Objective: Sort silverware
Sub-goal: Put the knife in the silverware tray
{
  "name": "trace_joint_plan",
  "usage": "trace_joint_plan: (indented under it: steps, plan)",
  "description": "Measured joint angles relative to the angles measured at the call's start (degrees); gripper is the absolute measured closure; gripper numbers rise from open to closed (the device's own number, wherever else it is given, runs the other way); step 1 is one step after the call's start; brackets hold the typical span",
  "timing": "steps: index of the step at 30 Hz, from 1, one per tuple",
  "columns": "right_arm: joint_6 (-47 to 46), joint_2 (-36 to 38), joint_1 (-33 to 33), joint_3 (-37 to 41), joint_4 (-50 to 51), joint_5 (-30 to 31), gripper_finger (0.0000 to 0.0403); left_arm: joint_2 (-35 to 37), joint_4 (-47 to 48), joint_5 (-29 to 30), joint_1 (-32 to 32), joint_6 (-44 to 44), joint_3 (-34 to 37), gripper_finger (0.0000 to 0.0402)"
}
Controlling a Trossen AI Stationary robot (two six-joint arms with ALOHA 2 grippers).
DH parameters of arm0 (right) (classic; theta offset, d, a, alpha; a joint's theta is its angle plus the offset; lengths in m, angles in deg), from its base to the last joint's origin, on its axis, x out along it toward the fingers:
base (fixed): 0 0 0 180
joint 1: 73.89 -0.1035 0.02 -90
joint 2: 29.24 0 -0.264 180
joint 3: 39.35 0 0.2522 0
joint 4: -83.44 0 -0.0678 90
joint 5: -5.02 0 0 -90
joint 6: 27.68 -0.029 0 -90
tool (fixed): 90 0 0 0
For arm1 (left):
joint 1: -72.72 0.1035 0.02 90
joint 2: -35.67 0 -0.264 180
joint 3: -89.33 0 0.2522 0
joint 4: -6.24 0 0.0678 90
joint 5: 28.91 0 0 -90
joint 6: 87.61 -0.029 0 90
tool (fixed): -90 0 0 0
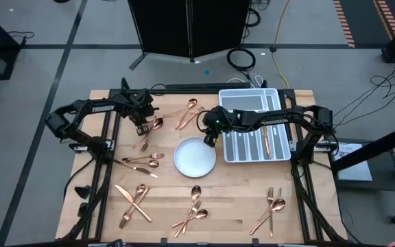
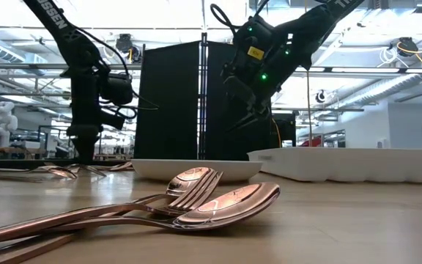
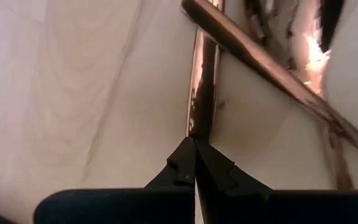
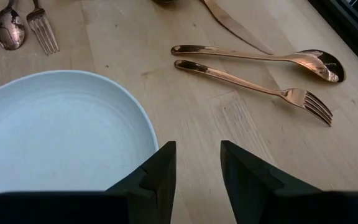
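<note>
Copper silverware lies in small heaps on the wooden table. My left gripper (image 1: 141, 129) points down at the far-left pair (image 1: 151, 130) and is shut at one piece's handle (image 3: 202, 93); a second handle (image 3: 272, 68) crosses over that piece. My right gripper (image 1: 210, 142) hangs open and empty above the far right rim of the round white plate (image 1: 195, 156). In the right wrist view a spoon (image 4: 316, 62) and a fork (image 4: 303, 99) lie beyond its fingers. One copper piece (image 1: 267, 140) lies in a slot of the white divided tray (image 1: 252, 103). My left gripper has its shut fingertips (image 3: 182, 158) at the free end of a slim copper handle (image 3: 197, 127), coming from above and pointing steeply down. The handle runs straight away from the tips, along the fingers' seam. It lies on the table, its far part under the crossing piece.
More silverware lies left of the plate (image 1: 142, 161) and along the near edge: crossed knives (image 1: 134, 202), spoons (image 1: 194, 209), forks (image 1: 271, 209). A spoon and fork (image 2: 226, 202) fill the low view's foreground. A black panel (image 1: 190, 27) stands beyond the table's far edge.
</note>
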Motion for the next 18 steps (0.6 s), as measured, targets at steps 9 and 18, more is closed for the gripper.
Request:
trace_joint_plan:
  steps: [9, 18]
  plan:
    - [0.0, 0.0, 0.0, 0.0, 0.0, 0.0, 0.0287, 0.0, 0.0, 0.5, 0.0, 0.0, 0.0, 0.0402]
    - [-0.5, 0.0, 0.0, 0.0, -0.7, 0.0, 0.0287, 0.0, -1.5, 0.8, 0.0, -0.3, 0.5, 0.0402]
